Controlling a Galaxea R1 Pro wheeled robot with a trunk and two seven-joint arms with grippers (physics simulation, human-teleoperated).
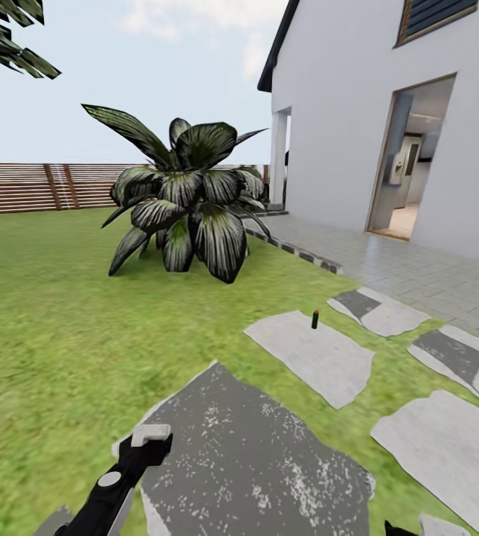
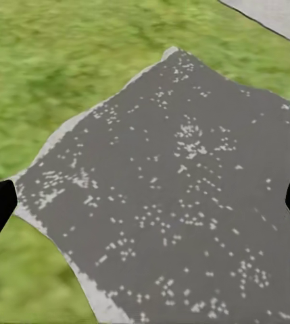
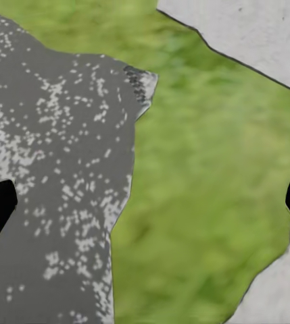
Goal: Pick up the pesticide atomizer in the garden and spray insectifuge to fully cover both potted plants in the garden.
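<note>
Facing a lawn (image 1: pixel 53 320) crossed by stepping stones, fence (image 1: pixel 16 187) far left, house (image 1: pixel 388 112) far right with an open doorway (image 1: pixel 410 167). Atomizer (image 1: pixel 315 318) upright on the far edge of a pale stone (image 1: pixel 314 356), well ahead of both arms, right of a big striped-leaf plant (image 1: pixel 184 201). Left gripper (image 2: pixel 145 202) low at near left over a dark speckled stone (image 1: pixel 247 454), fingers spread wide, empty. Right gripper (image 3: pixel 145 202) likewise spread and empty, above that stone's edge and grass.
</note>
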